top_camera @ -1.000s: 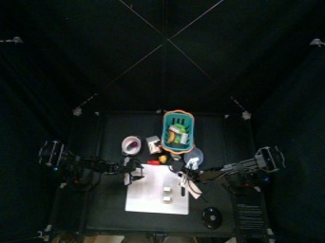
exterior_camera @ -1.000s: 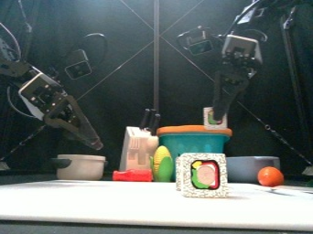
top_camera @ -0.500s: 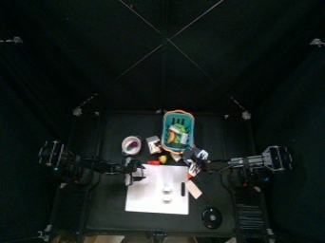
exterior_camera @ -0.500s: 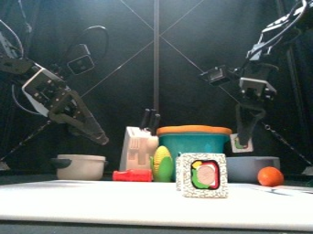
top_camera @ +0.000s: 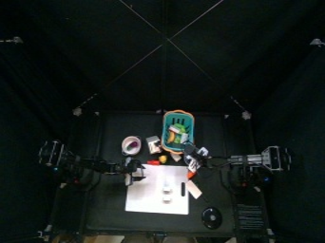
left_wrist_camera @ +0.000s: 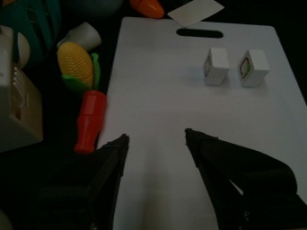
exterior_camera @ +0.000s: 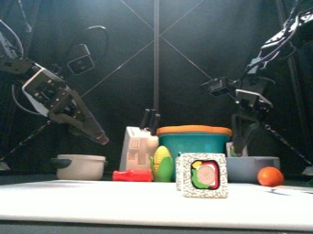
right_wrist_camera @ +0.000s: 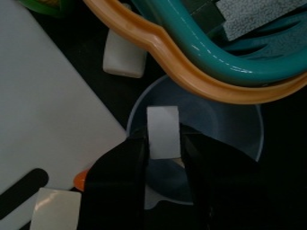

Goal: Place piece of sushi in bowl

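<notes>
Sushi piece hanging over the blue bowl, right arm lower than a second ago.

The white cutting board (left_wrist_camera: 180, 99) carries two sushi pieces (left_wrist_camera: 234, 66), side by side near its handle end. The teal basket (exterior_camera: 193, 142) with the orange rim stands behind it. The right gripper (right_wrist_camera: 162, 184) has dropped from high above the basket to the blue bowl (right_wrist_camera: 228, 117) beside it, jaws clamped on a sushi piece (right_wrist_camera: 162, 133) held just over the bowl. The left gripper (left_wrist_camera: 156, 148) hovers over the board with its jaws apart, much where it was.
</notes>
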